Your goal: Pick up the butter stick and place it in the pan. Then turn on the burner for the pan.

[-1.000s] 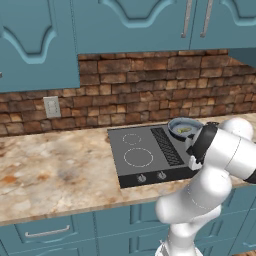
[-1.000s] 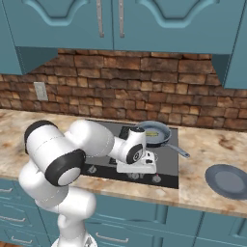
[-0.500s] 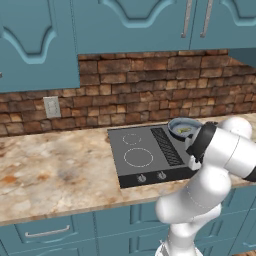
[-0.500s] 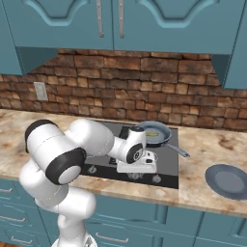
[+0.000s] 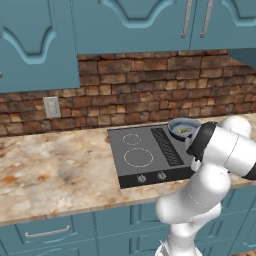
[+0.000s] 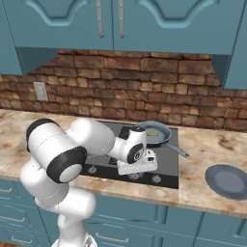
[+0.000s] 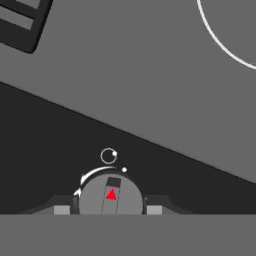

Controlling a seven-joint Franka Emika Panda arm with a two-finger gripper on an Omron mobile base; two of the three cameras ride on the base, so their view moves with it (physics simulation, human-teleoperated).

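One white robot arm stands in front of a kitchen counter with a black cooktop set into it, below a brick wall and blue cupboards. From its base the arm rises, bends at a bulky elbow at counter height, and reaches forward and down so that the hand hangs low over the front edge of the cooktop, where the control strip lies. In the right base view the gripper sits just above that strip, close to the knobs on the right side, its wrist tilted downward.

From the hand camera, a round grey knob with a small red triangle on it lies directly between the two dark fingertips, which stand on either side of it with the jaws spread. Whether the tips actually touch the knob cannot be told. A thin white arc and a small circle mark are printed on the black strip above the knob, and part of a white burner ring shows at the upper right.

The pan rests on the rear right burner, its long thin handle pointing toward the front right. The butter stick shows as a small pale yellow patch inside the pan's bowl. A dark grey plate lies on the counter well to the right of the cooktop.
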